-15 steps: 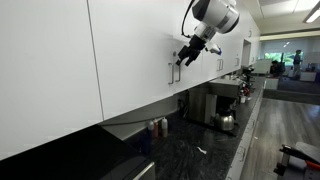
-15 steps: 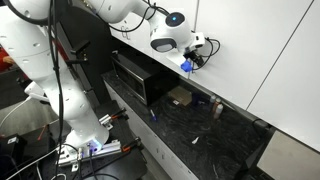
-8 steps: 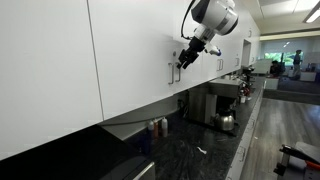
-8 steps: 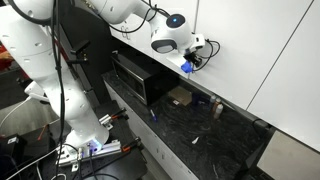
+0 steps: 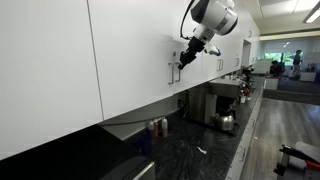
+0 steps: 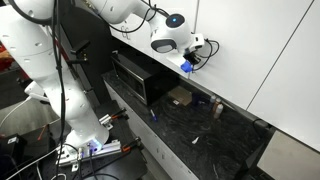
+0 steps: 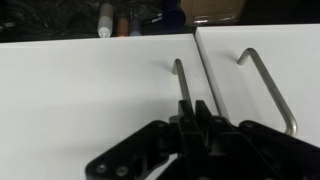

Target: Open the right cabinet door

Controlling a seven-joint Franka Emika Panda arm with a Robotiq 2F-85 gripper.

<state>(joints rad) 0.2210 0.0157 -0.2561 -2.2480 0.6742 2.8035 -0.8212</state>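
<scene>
The right cabinet door (image 7: 90, 90) is a glossy white panel; its slim silver bar handle (image 7: 181, 80) runs beside the seam and disappears between my black fingers. My gripper (image 7: 196, 112) is shut on that handle, with the fingers almost touching. In both exterior views the gripper (image 5: 181, 62) (image 6: 192, 62) is pressed up to the white cabinet front at the handle (image 5: 172, 74). The door (image 5: 130, 60) (image 6: 240, 50) lies flush with its neighbours.
Across the seam, the neighbouring door has its own curved silver handle (image 7: 270, 85). Below the cabinets lies a dark stone counter (image 6: 200, 125) with bottles (image 6: 215, 102), a black microwave (image 6: 140, 78), a coffee machine (image 5: 205, 100) and a kettle (image 5: 227, 121).
The jaws have closed from wide open onto the handle. The arm has barely moved and the door has not swung.
</scene>
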